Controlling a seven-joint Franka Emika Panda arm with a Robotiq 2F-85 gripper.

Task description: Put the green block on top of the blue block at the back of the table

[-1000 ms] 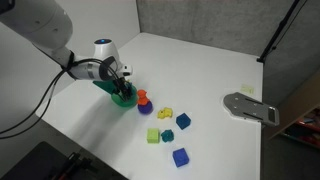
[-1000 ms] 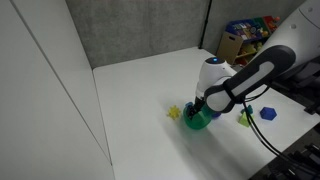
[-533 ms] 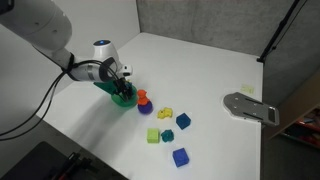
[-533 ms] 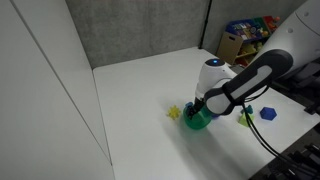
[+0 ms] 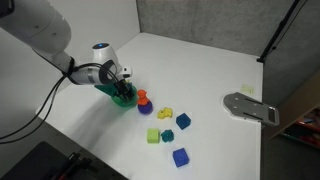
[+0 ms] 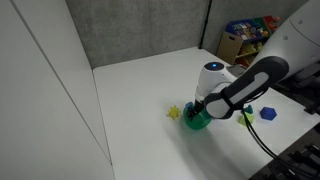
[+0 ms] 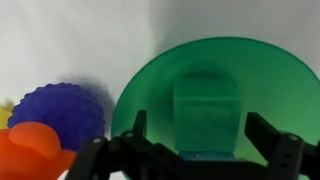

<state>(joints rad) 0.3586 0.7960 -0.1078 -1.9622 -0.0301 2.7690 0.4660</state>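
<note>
Pincer (image 7: 198,120) spread wide, fingers flanking the green block (image 7: 206,100), clear of its sides. Green block sits inside green bowl (image 7: 150,90). Blue block (image 5: 184,121) stands on the table (image 5: 210,70), at 4 o'clock from bowl, well apart.

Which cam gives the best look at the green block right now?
Wrist view: the green block sits centre frame inside the green bowl, between the fingers of the gripper. In both exterior views the gripper hides it; only the green bowl shows.
</note>
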